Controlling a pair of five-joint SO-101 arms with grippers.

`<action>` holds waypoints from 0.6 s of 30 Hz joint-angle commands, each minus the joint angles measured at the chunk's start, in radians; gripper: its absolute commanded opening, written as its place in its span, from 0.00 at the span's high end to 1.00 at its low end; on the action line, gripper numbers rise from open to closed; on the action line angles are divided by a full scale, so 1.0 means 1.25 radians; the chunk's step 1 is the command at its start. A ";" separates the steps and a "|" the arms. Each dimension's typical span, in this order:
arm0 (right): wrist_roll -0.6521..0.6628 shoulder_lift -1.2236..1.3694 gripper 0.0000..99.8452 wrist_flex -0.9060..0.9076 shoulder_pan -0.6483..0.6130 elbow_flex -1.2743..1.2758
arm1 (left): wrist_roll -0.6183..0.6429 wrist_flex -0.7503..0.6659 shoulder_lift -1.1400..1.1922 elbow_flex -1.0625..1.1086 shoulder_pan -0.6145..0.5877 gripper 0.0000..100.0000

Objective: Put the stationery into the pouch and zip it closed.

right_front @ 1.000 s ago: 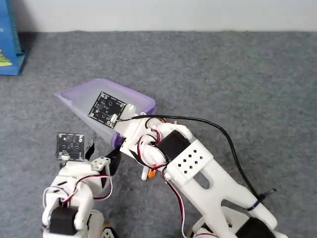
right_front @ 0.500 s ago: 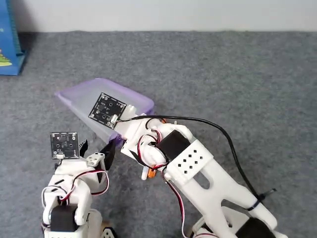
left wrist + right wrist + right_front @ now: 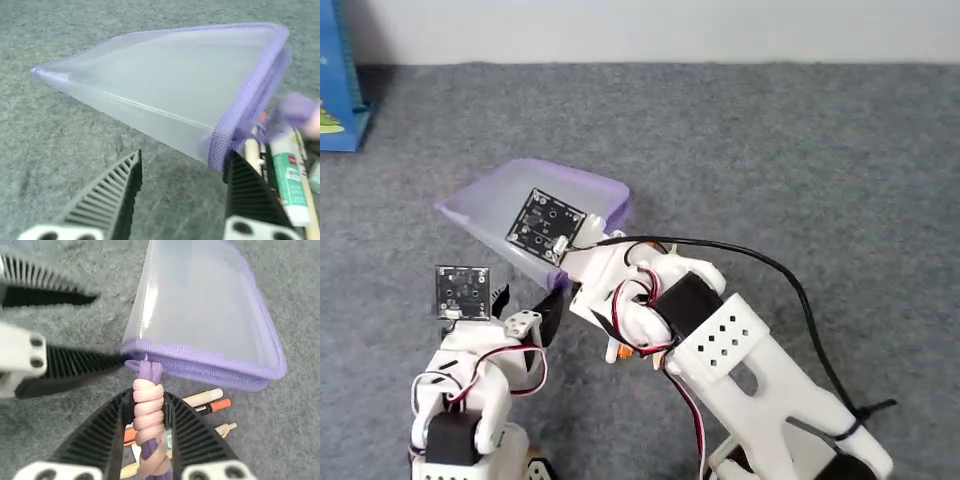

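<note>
Right end effector is clamped on the pink-and-purple braided zip cord, probably to hold the translucent purple-edged pouch taut. Left end effector gapes at the pouch's six o'clock corner. Loose pens lie outside on the grey tabletop, at five o'clock.

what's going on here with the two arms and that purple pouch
Two robot arms are working on a translucent purple pouch. The right gripper is shut on the braided zipper pull cord at one end of the pouch. The left gripper is open beside the pouch corner next to that pull. The pens and a green-labelled tube lie on the grey table outside the pouch, which looks empty, so nothing is packed yet.
</note>
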 commanded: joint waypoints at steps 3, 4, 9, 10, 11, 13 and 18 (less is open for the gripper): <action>-0.001 -0.037 0.99 -0.003 0.002 -0.005 | 0.002 -0.021 -0.002 -0.004 -0.010 0.78; -0.001 -0.037 0.99 -0.002 0.002 -0.005 | 0.002 -0.021 -0.002 -0.004 -0.011 0.80; -0.001 -0.037 0.99 0.002 0.001 -0.004 | 0.002 -0.041 -0.002 -0.003 -0.014 0.90; -0.001 -0.037 0.99 0.002 0.001 -0.004 | 0.001 -0.042 -0.002 -0.003 -0.014 0.92; -0.001 -0.037 0.99 0.003 0.001 -0.004 | -0.002 -0.043 -0.002 -0.003 -0.014 0.94; -0.001 -0.037 0.99 0.003 0.001 -0.002 | -0.037 -0.043 -0.002 -0.004 -0.014 0.98; 0.002 -0.037 0.99 0.003 0.007 0.009 | -0.075 -0.039 -0.004 -0.007 -0.012 0.99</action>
